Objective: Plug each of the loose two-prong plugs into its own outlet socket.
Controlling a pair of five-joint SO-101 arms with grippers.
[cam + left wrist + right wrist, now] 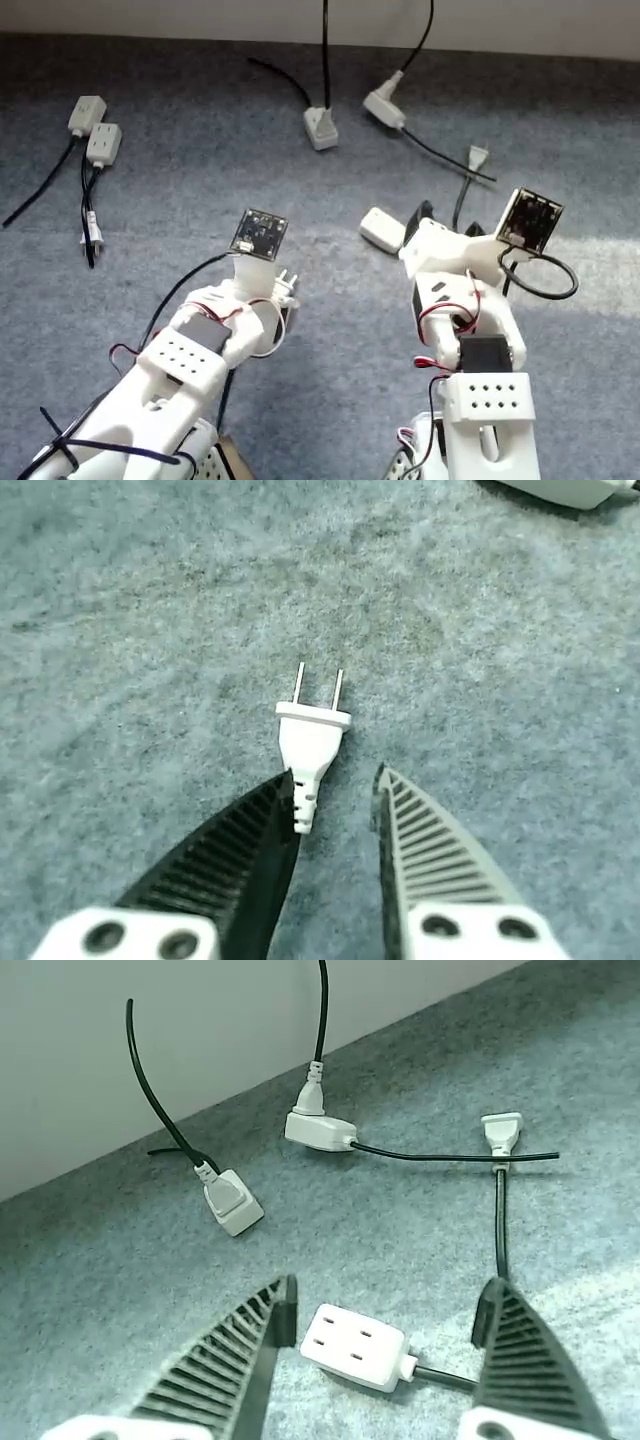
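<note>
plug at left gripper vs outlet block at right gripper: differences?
The two-prong plug is slim and tapered; the outlet block is boxy.
The plug shows two bare metal prongs; the outlet block shows slot pairs facing up.
The plug lies by one finger of the left gripper; the outlet block lies between the right gripper's wider-spread fingers.
Shared: both white, flat on grey carpet.

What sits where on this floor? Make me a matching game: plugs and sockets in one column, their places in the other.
Things:
1. white two-prong plug
2. two-socket outlet block
3. second loose plug
4. pair of outlet blocks

Places:
A. between the right gripper's open fingers
B. side by side, far out on the left arm's side
C. at the left gripper's open fingertips
D. beyond the right gripper, where black cords cross

Pairs: 1-C, 2-A, 3-D, 4-B.
</note>
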